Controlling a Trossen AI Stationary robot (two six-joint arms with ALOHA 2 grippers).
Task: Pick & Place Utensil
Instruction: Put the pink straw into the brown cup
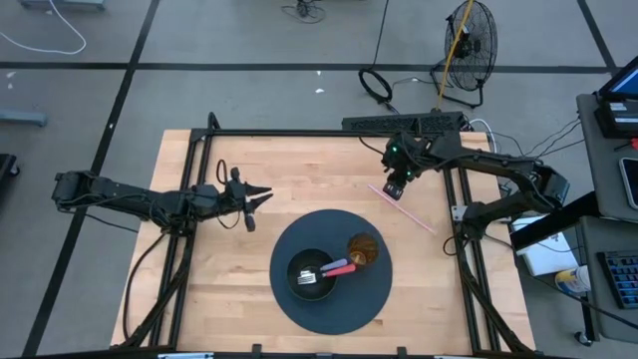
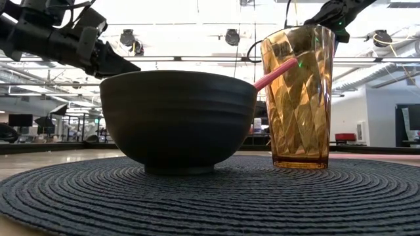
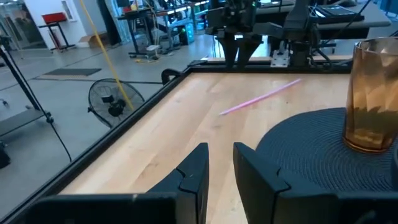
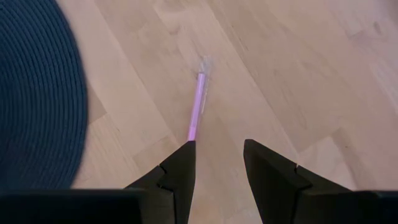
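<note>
Right pincer (image 1: 397, 189) hangs over the wooden counter (image 1: 199, 289) in the upper right of the high view, pointing down at the near end of a pink straw (image 1: 404, 208). In its wrist view the 2 dark fingers (image 4: 180, 168) stand spread, empty, with the straw (image 4: 196, 107) lying flat on the wood and its end just at the tip of 1 finger; whether they touch is hard to call from here.

Left pincer (image 1: 257, 197) sits at the left-centre of the high view, above bare wood, just off the edge of the round dark placemat (image 1: 371, 294). Its fingers (image 3: 194, 168) are part-way apart with nothing between them.

On the placemat, centre-bottom of the high view, the black bowl (image 1: 311, 291) holds a fork (image 1: 306, 276) with a pink handle (image 1: 342, 267) leaning over the rim toward the amber glass (image 1: 363, 250), which stands upright just beside the bowl. In the low view the handle (image 2: 275, 73) slants up between bowl (image 2: 177, 118) and glass (image 2: 296, 98).
</note>
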